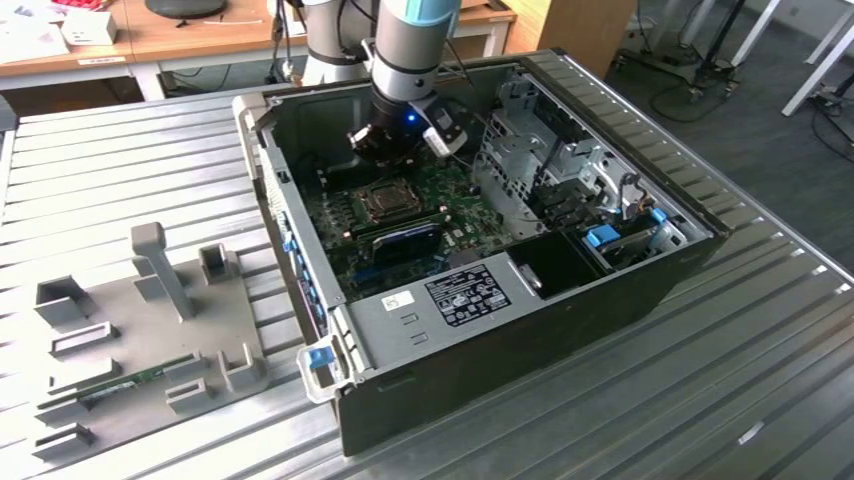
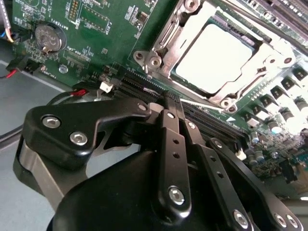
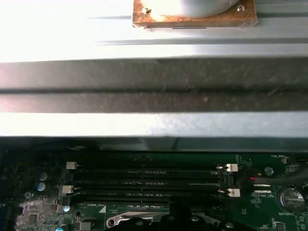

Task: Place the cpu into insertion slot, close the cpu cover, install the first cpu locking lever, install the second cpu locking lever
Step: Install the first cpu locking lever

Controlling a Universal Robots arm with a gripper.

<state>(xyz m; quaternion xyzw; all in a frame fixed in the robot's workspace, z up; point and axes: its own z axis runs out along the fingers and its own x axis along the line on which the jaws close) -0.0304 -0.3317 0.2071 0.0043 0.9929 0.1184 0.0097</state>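
Now the gripper hangs over the green board with its jaws pressed together. Just beyond their tips, the cpu lies under the lowered cpu cover.

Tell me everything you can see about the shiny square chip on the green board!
The cpu is a flat square chip with a pale, shiny silver-grey metal top and rounded corners. It lies flat on the green circuit board. The cpu cover, a thin silvery metal frame, lies over its edges, and its top shows through the window. The gripper is beside it, not touching it.
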